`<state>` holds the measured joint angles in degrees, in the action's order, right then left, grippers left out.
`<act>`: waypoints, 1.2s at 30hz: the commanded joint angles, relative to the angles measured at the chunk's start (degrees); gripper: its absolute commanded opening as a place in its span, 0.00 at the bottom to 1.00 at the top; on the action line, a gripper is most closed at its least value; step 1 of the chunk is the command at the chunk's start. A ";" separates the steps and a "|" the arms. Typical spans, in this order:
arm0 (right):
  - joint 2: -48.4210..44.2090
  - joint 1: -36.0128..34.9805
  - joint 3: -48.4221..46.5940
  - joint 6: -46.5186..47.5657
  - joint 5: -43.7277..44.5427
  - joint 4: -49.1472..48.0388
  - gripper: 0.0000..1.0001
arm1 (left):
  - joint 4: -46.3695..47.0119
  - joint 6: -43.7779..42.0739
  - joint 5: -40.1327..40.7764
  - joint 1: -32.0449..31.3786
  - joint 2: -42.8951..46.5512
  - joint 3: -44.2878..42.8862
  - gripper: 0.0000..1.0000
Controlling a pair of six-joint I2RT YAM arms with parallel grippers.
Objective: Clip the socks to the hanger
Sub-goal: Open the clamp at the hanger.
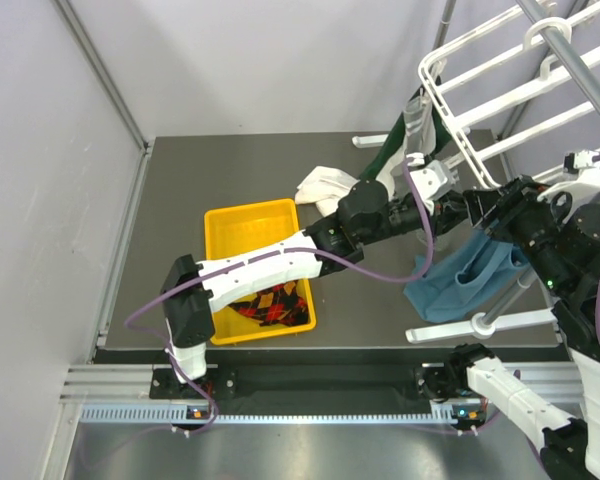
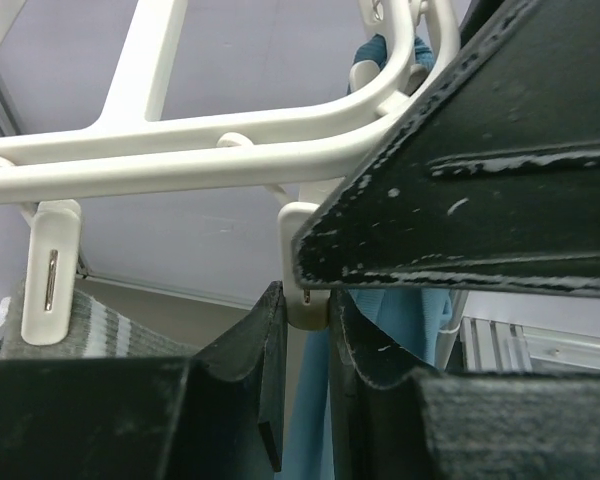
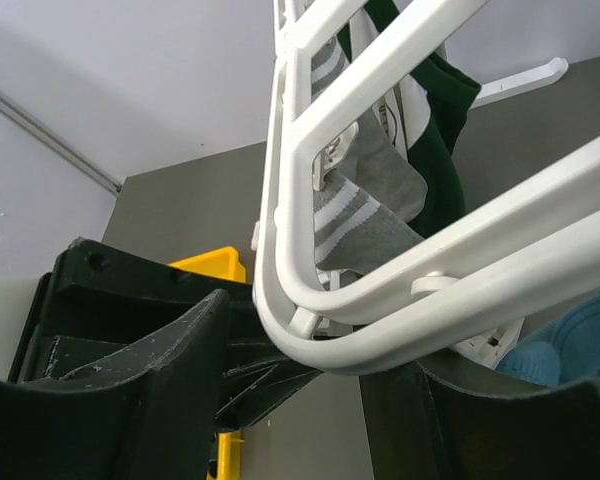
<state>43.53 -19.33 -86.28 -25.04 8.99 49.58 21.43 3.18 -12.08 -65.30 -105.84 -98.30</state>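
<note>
Left fingers (image 2: 240, 370) seemingly pinch white plastic clip (image 2: 307, 308) under rounded hanger (image 2: 180, 150).

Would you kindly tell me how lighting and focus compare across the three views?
Top external view: even, soft light, sharp throughout, the yellow tray vivid. Left wrist view: the left claw, closed on a clip, is dark and underlit, while the hanger is bright. Right wrist view: the right claw sits in shadow up front, the grey striped sock crisp.
</note>
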 commanded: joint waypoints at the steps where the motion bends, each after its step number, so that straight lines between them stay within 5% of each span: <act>1: 0.24 0.00 0.41 0.87 1.03 -2.12 0.52 | -0.42 -0.28 0.91 -1.15 3.54 -2.77 0.00; 9: -0.11 0.00 1.55 0.52 1.55 -3.96 0.40 | -1.74 -1.77 2.32 -2.64 3.19 -3.56 0.00; 18: -0.02 -0.09 1.47 0.69 2.26 -3.97 0.45 | -2.89 -2.21 3.02 -2.73 2.92 -3.56 0.00; 21: 0.59 0.00 1.64 0.78 2.95 -3.18 0.05 | -3.41 -2.30 3.11 -2.73 3.01 -3.56 0.00; 22: 0.77 0.00 1.55 0.69 3.22 -3.00 0.00 | -3.94 -2.39 3.20 -2.82 3.18 -3.56 0.01; 25: 1.56 0.00 1.38 0.60 3.40 -2.12 0.00 | -4.55 -2.65 5.21 -2.73 4.23 -2.43 0.25; 26: 1.56 0.00 1.38 0.52 3.40 -1.95 0.00 | -4.82 -2.65 6.35 -2.73 4.85 -1.64 0.49; 27: 1.47 0.00 1.46 0.43 3.40 -1.86 0.00 | -4.99 -2.74 7.41 -2.64 5.46 -0.85 0.58; 36: 0.77 0.00 1.73 0.95 3.66 -1.59 0.00 | -8.41 -3.96 16.90 -0.88 19.86 13.21 0.70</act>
<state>44.01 -19.33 -84.75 -24.51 12.43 46.74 13.54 0.80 -0.36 -66.76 -93.62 -87.83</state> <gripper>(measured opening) 0.146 0.699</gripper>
